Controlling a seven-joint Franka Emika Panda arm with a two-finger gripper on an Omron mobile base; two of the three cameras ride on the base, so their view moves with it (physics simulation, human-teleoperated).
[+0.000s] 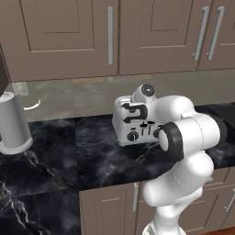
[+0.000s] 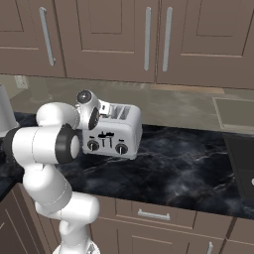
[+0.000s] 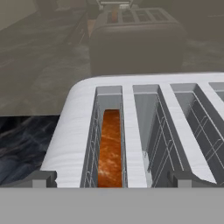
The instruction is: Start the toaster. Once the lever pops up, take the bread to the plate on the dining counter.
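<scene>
Currently the fingers [image 3: 112, 178] are hovering spread wide, holding nothing, straight above the boxy silver-white four-slot toaster [image 1: 134, 123] sitting on the black marble surface [image 1: 55, 156]. The small brown toast slice [image 3: 110, 151] is sitting deep in one slot, long axis running along it. Arm is folding over, hand pointing down.

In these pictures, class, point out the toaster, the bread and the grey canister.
toaster [image 2: 111, 134], right base view, on its front face.
bread [image 3: 110, 148], hand view, on its top edge inside the slot.
grey canister [image 1: 13, 120], left base view, on its side wall.
</scene>
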